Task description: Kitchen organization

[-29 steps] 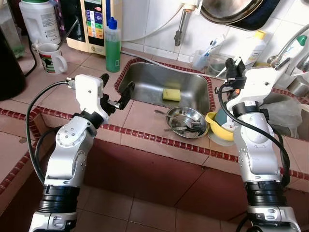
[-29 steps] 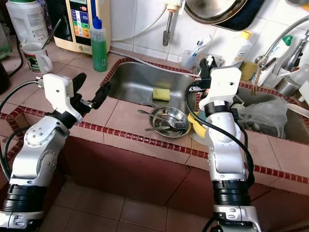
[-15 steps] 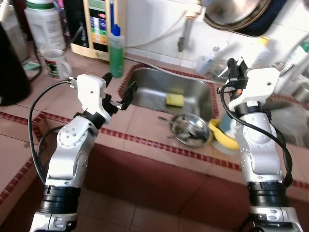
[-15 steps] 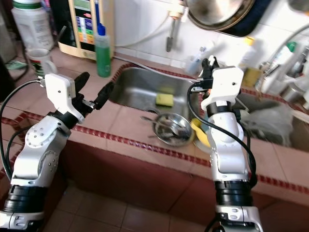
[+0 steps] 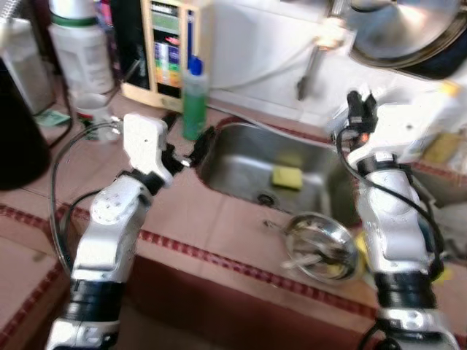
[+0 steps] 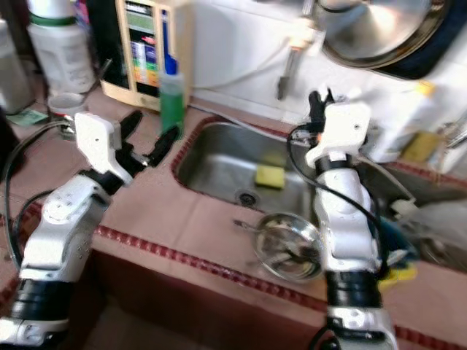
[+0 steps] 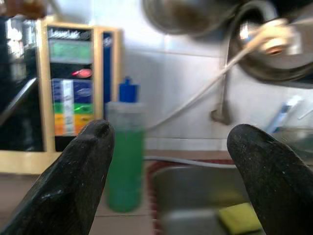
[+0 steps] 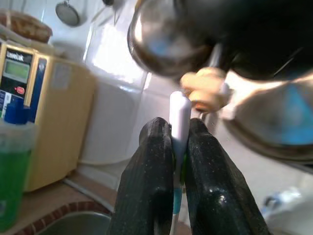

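My right gripper (image 6: 319, 98) is raised in front of the tiled wall above the sink's right end. It is shut on a thin white toothbrush (image 8: 179, 112) whose handle sticks up between the fingers. My left gripper (image 6: 149, 131) stands open over the counter at the sink's (image 5: 233, 164) left rim, with nothing between its fingers. It points toward a green soap bottle (image 7: 124, 156) with a blue cap. A yellow sponge (image 5: 287, 176) lies in the sink. On the counter's front ledge, by my right arm, stands a steel bowl (image 5: 321, 248) with cutlery in it.
A cream appliance box (image 5: 171, 47) and a big white jar (image 5: 80, 47) stand at the back left. A tap (image 5: 314, 58) and a steel pan (image 5: 408, 33) hang on the wall. A yellow bowl (image 6: 398, 273) sits behind my right arm.
The whole picture has shifted down and to the right and blurred, so the camera has moved. Both arms keep much the same pose. The left gripper now shows closer to the green bottle.
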